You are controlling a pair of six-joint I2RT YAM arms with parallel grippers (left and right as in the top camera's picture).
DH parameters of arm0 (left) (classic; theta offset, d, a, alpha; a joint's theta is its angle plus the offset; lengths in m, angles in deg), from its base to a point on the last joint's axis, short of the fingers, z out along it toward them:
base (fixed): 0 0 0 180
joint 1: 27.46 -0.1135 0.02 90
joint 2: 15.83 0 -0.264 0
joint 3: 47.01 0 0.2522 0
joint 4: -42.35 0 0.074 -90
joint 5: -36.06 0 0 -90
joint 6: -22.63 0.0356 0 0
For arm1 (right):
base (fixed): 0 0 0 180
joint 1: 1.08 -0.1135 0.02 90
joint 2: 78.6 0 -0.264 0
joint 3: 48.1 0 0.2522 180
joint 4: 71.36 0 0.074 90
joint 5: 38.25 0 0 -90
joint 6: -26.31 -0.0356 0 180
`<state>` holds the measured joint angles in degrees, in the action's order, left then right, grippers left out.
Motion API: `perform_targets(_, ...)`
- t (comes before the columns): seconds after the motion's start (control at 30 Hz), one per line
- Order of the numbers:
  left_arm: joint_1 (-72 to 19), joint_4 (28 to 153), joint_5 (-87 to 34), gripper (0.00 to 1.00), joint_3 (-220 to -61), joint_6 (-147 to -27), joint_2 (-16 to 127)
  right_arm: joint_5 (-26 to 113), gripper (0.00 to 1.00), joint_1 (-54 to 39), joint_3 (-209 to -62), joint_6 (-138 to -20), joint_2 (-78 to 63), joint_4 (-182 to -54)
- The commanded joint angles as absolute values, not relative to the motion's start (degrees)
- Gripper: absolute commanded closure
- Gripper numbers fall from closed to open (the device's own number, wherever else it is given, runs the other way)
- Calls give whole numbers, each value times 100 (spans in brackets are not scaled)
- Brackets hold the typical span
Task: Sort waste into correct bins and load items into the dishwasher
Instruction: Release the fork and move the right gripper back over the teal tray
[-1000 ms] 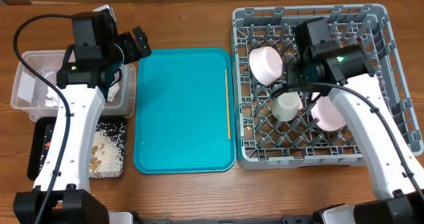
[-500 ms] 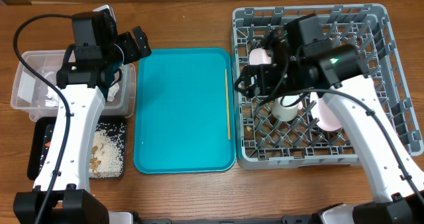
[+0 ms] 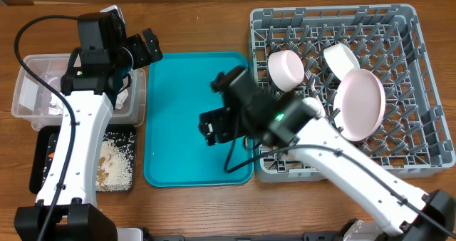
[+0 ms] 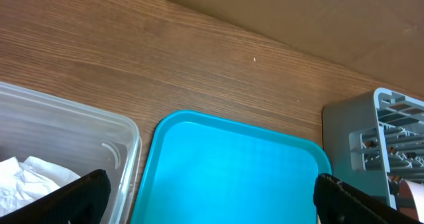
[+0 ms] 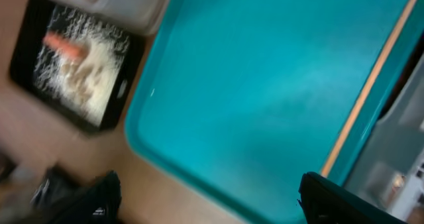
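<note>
I see the left arm standing bent at the left side of the table. Its wrist is raised above the gap between the clear tub and the teal tray. The left gripper is spread wide and carries nothing. In its own camera the two dark fingers sit at the bottom corners. Between them I look down on a corner of the teal tray and on the tub rim. The white napkins lie inside the tub, just beside the left finger.

The right arm comes from the lower right and crosses over the front left corner of the grey rack. It ends above the right half of the teal tray with the claw pointing left. The right gripper is also wide and empty. Its camera picture is blurred, but both fingers are far apart over bare tray.

The wooden stick lies along the right edge of the teal tray. It is on the right of the claw, near the right finger and not between the fingers. From above the arm hides most of it.

The black tray holds the food scraps and the carrot, well apart to the left of this claw. In the rack, behind the arm, the pink plate stands on its edge. A pale bowl and a white bowl are near it.
</note>
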<state>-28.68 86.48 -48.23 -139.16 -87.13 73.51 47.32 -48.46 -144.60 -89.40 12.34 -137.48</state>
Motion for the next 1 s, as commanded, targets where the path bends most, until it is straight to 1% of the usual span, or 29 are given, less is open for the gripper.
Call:
perform_targets(0.0,-2852,8632,-4855,0,-14028,-8814,7266,6207,11,-5071,-14016,-9939,1347,-13385)
perform_targets(0.1,-2852,8632,-4853,0,-14028,-8814,7266,6629,11,-5117,-13686,-10158,1610,-12970)
perform_targets(0.17,-2852,8632,-4853,0,-14028,-8814,7266,6673,11,-5117,-13533,-10169,1865,-12703)
perform_targets(0.3,-2850,8630,-4853,0,-14028,-8814,7266,6684,12,-5117,-13503,-10164,2355,-12465)
perform_targets(0.47,-2852,8632,-4853,0,-14028,-8814,7266,7060,13,-5117,-13503,-10140,2805,-12286)
perform_targets(0.73,-2850,8632,-4853,0,-14028,-8814,7266,7206,21,-5117,-13503,-10123,2880,-12082)
perform_targets(0.97,-2852,8632,-4853,0,-14028,-8814,7266,7715,21,-5115,-13503,-10123,2919,-11800)
